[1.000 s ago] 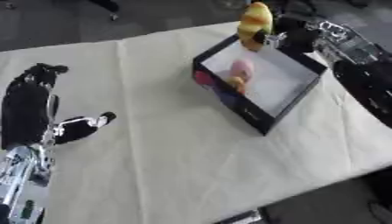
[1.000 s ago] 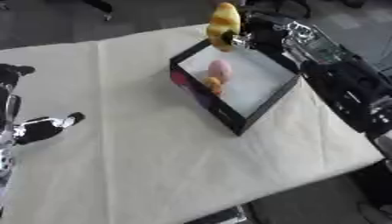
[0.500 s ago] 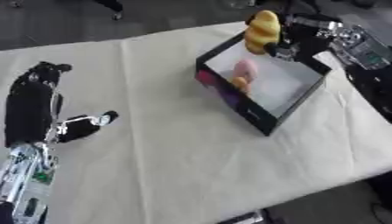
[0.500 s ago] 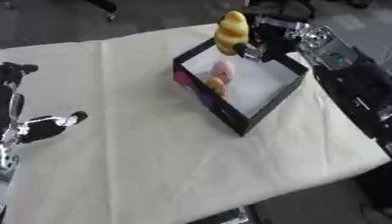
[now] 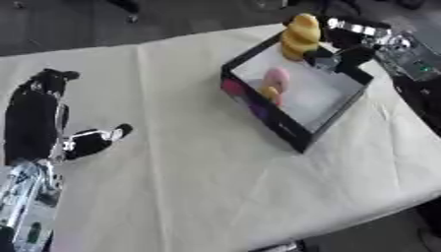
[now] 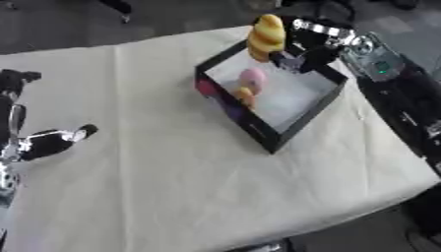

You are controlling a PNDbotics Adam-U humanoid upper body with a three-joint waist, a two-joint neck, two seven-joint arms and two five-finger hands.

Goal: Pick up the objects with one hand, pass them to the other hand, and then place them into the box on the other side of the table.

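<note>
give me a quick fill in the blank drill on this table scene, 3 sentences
1. The right robot hand holds a ____ object over the box's far corner.
2. The box has black walls and a ____ floor.
3. The left robot hand rests open on the ____ side of the cloth-covered table.

Missing words: yellow; white; left
</note>
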